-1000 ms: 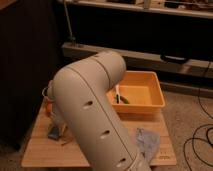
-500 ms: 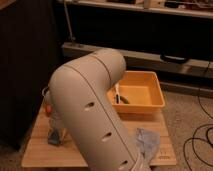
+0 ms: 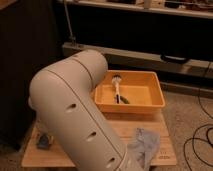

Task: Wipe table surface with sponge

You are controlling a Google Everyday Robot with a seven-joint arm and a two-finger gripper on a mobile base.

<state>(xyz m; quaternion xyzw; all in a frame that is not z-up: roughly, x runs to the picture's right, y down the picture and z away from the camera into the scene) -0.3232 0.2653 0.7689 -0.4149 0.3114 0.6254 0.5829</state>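
Note:
My thick white arm (image 3: 75, 115) fills the left and middle of the camera view and reaches down to the left part of the low wooden table (image 3: 162, 152). The gripper is down there behind the arm and is almost wholly hidden. Only a small dark grey piece (image 3: 44, 141) shows just above the table's left side. I cannot tell whether that piece is the gripper or the sponge. No sponge shows clearly anywhere.
An orange plastic bin (image 3: 150, 102) stands at the back of the table with a long-handled brush (image 3: 118, 86) in it. A crumpled grey-blue cloth (image 3: 145, 147) lies at the front right. Dark shelving stands behind, and black cables (image 3: 200, 142) lie on the floor to the right.
My arm has swung a little to the left and now covers more of the table's left side. The orange things seen there earlier are hidden.

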